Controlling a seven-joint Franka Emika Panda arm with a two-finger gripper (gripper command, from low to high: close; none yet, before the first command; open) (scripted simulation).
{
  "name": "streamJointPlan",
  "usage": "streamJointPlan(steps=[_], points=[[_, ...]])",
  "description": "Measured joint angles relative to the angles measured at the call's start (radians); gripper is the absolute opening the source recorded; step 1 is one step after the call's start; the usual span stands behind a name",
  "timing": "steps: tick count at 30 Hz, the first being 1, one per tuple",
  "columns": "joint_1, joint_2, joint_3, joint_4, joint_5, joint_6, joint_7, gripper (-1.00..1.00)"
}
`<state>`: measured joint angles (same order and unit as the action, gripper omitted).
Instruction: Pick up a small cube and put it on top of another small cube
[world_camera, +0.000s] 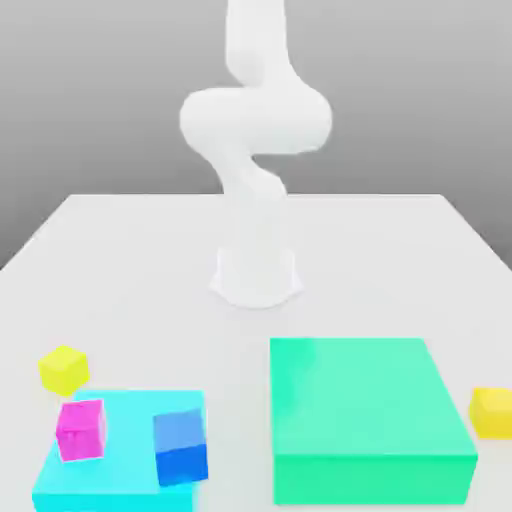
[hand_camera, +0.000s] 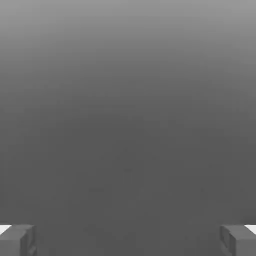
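Landmark: cyan slab (world_camera: 130, 440), on the counter (world_camera: 150, 250). Fingers (hand_camera: 128, 241) stand wide apart, nothing between them; no cube picked up. Arm (world_camera: 256, 120) rises beyond the slab, on its robot-base side.

Cubes, any of which may be the one meant:
- Magenta cube (world_camera: 81, 430): at the slab's edge toward the exterior view's left.
- Blue cube (world_camera: 180, 447): at the slab's opposite edge, toward the green block (world_camera: 370, 400).
- Yellow cube (world_camera: 64, 371): just past the slab's corner on the base side, turned corner-on.
- Amber cube (world_camera: 493, 413): well apart from the slab, past the green block.

None sits on another. Task looks unstarted; next comes choosing a cube and reaching for it.

Risks, as I judge them:
- Magenta and blue lie close to the slab's edges; whether either overhangs, cannot tell. A sideways nudge from a badly centred descent could tip one off.
- Yellow is near the slab. Coming in without matching its turn, the fingers could pinch corners and spin it, or catch the slab's edge.
- Amber's route to the slab crosses the green block; carried too low, it would clip that.
- At release: an off-centre drop or early opening could topple the upper cube, and an edge-side base cube might slide with it.
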<state>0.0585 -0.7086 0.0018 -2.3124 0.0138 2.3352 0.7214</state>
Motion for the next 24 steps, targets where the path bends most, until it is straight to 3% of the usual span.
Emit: streamJointPlan(steps=[15, 24], points=[[0.291, 0.55, 0.091, -0.075, 0.053, 0.213, -0.45, 0.0], [0.44, 0.878, 0.164, -0.12, -0.057, 0.34, -0.616, 0.0]])
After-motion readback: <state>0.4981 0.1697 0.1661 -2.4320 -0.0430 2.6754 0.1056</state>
